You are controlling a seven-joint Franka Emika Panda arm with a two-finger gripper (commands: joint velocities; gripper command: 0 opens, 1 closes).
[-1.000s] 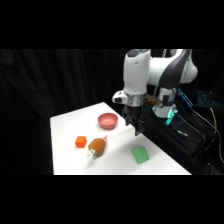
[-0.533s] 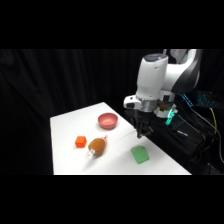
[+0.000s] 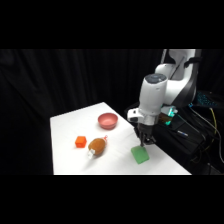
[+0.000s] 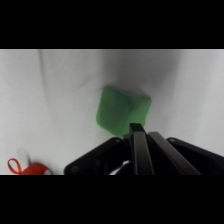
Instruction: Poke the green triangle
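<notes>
Side view: fixed camera beside the white table (image 3: 75,125), set back, looking across and down on it, with the arm's base at upper right. Wrist view: mounted on the arm, looking steeply down at close range. Both views share the green triangle (image 3: 140,154) (image 4: 122,111) and the tabletop around it

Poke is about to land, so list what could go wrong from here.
1. The gripper meets the green triangle near its upper edge, so a push may slide or tip it instead of a clean poke.
2. The block lies near the table's front right edge; a hard shove might knock it off.
</notes>
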